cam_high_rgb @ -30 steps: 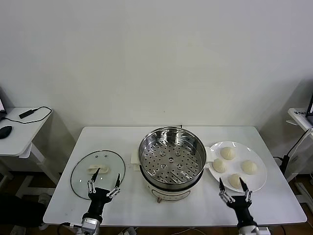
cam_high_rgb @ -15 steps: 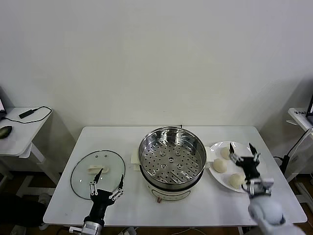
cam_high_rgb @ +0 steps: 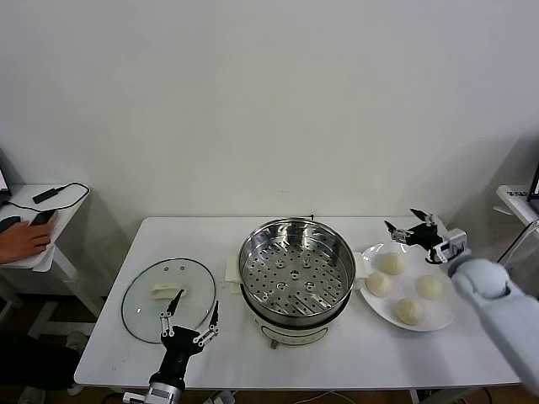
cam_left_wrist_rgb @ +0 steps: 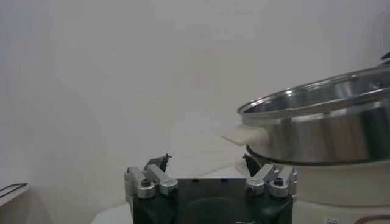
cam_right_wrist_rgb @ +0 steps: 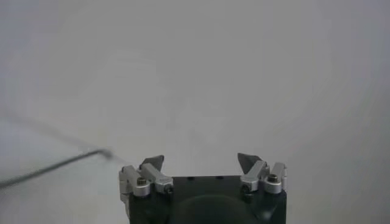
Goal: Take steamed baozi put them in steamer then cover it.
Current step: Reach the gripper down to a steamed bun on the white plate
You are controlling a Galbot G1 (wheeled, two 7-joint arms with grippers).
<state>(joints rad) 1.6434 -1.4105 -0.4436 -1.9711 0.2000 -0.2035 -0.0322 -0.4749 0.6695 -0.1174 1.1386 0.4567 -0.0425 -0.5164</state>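
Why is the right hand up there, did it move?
Yes. The right hand went from the table's front edge up past the plate to its far side.

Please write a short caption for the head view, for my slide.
Right gripper open above four baozi on a plate; steamer empty, cover lying aside.

I can read no text, label, brand, number or sign on anything before me, neither on the steamer (cam_high_rgb: pixel 296 282), the cover (cam_high_rgb: pixel 168 298) nor the plate (cam_high_rgb: pixel 440 308).
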